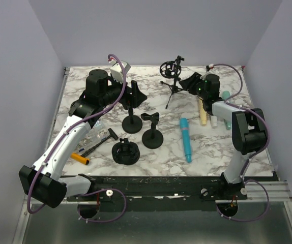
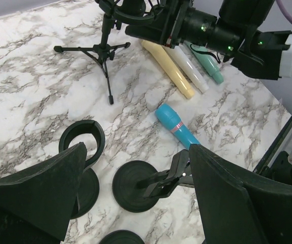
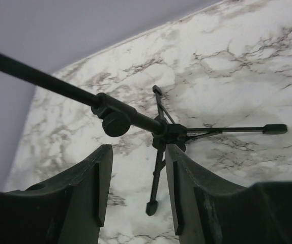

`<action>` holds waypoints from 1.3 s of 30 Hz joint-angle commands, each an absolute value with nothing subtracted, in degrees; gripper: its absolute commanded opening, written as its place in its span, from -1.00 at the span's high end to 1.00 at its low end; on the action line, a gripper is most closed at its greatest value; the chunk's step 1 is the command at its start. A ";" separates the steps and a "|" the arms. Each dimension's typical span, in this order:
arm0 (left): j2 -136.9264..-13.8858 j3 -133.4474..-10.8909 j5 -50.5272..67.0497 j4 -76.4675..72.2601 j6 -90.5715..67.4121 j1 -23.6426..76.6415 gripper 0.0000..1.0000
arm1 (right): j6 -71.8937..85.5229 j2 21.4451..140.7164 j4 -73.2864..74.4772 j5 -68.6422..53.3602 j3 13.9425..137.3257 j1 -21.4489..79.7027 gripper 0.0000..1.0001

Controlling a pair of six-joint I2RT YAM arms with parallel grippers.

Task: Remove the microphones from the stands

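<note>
Stand: black thin-legged tripod stand (image 1: 173, 84), at twelve o'clock.
Right gripper (image 3: 138, 165): parted, empty; we should centre the stem before clamping.
Left gripper (image 2: 136, 155): wide apart, empty.

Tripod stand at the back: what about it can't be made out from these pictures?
1. Top view: whether a microphone sits in the tripod stand's mount; it is too small and dark to tell.
2. Left wrist view: the stand's top is cut off by the upper edge and covered by the right arm.
3. Right wrist view: the pole runs off the left edge, so the mount is out of view.
</note>
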State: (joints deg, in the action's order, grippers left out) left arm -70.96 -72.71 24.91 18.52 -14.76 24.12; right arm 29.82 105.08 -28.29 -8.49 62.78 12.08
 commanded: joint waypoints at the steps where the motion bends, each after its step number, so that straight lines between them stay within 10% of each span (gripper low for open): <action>1: -70.34 -73.40 25.84 18.20 -14.33 24.52 -0.70 | 58.00 111.75 -38.05 -31.62 64.45 6.52 -0.05; 16: -70.66 -73.47 25.95 18.31 -14.15 24.50 -0.70 | 91.57 129.24 -71.89 -44.71 72.29 4.75 -0.11; 39: -70.84 -73.63 26.33 18.41 -14.06 24.52 -0.70 | 89.29 134.00 -64.55 -44.30 78.47 4.53 -0.08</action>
